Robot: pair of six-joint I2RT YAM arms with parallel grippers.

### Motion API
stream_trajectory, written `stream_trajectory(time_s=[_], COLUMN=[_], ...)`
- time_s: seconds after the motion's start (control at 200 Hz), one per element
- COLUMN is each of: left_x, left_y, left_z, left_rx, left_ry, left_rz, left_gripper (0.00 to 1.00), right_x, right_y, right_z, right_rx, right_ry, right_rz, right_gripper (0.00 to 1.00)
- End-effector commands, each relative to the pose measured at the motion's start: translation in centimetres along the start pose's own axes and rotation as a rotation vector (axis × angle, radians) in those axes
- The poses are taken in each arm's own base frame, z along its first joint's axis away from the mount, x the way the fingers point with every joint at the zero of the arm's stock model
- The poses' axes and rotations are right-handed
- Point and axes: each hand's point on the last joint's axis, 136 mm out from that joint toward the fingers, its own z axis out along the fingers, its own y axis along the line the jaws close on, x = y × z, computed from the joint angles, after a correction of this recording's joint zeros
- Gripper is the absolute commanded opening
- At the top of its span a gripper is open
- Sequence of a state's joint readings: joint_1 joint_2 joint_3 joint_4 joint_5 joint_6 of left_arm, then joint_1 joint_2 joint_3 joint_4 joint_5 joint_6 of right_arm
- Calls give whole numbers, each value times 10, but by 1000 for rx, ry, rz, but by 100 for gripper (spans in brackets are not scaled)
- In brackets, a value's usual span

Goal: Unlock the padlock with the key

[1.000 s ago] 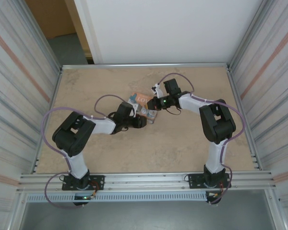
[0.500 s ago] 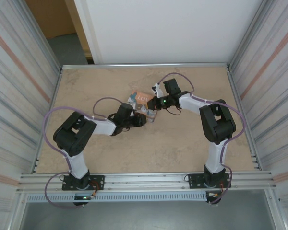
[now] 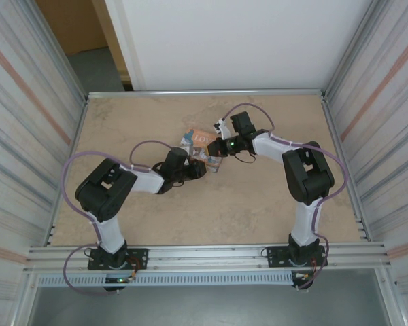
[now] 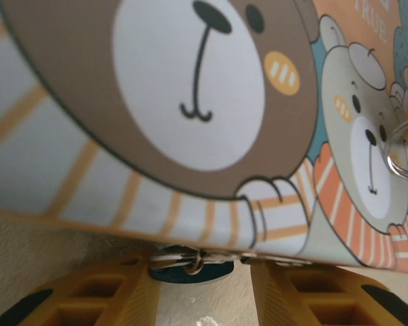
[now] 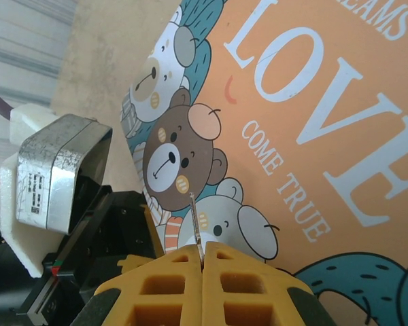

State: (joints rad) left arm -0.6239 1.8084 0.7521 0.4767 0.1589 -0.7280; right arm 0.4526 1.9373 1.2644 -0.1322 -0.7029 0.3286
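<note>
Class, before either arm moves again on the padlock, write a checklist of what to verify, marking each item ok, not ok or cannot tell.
1. Padlock sits between the fingers of the left tool: ok.
2. Left tool clamped firmly on the padlock: cannot tell.
3. Right tool shut on the key: ok.
4. Key blade sticks out past the right tool's fingertips: ok.
5. Key lined up with the keyhole: cannot tell, as the keyhole is not visible.
</note>
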Motion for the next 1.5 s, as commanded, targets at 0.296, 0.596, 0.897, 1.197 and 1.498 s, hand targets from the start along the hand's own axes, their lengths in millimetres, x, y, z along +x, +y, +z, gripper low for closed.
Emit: stream_trajectory(time_s=[0.296, 0.596, 0.897, 1.197, 1.498], left_x=[-3, 6, 2, -2, -1], left_y=[7, -16, -32, -48, -52], left_z=[-4, -10, -28, -36, -37], left_rx=[-27, 65, 79, 93, 104], left_ry=[-20, 71, 116, 166, 183], left_rz=[-9, -5, -62, -124, -186], left_gripper=[26, 23, 22, 21, 20], right_x=[35, 25, 71, 116, 126], right_y=[-7, 20, 23, 23, 16], right_z=[0, -29, -54, -57, -42], right_rx=[58, 12, 66, 159, 247], right_ry=[90, 18, 3, 12, -19], right_rz=[22, -114, -266, -410, -509], right_gripper=[0, 0, 0, 0, 0])
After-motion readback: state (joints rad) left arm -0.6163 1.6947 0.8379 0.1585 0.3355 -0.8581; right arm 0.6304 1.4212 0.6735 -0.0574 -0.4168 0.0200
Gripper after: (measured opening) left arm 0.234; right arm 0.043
